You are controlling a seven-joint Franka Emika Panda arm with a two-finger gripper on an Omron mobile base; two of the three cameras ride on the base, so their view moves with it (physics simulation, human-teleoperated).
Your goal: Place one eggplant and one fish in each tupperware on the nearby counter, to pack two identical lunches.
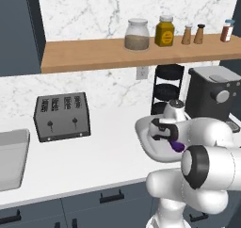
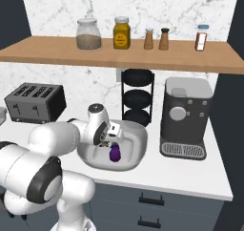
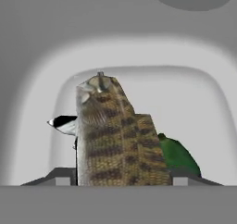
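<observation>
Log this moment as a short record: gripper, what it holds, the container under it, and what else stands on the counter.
gripper: gripper down inside the tupperware, jaws around a fish
fish: mottled tan-brown fish between the finger tips, seen close in the hand view
eggplant: dark purple eggplant lying in the tupperware beside the gripper
tupperware: pale grey tupperware on the counter, in front of the black tiered rack
counter: white marble counter; grey toaster to the left, coffee machine to the right
shelf: wooden shelf above, with jars and shakers
</observation>
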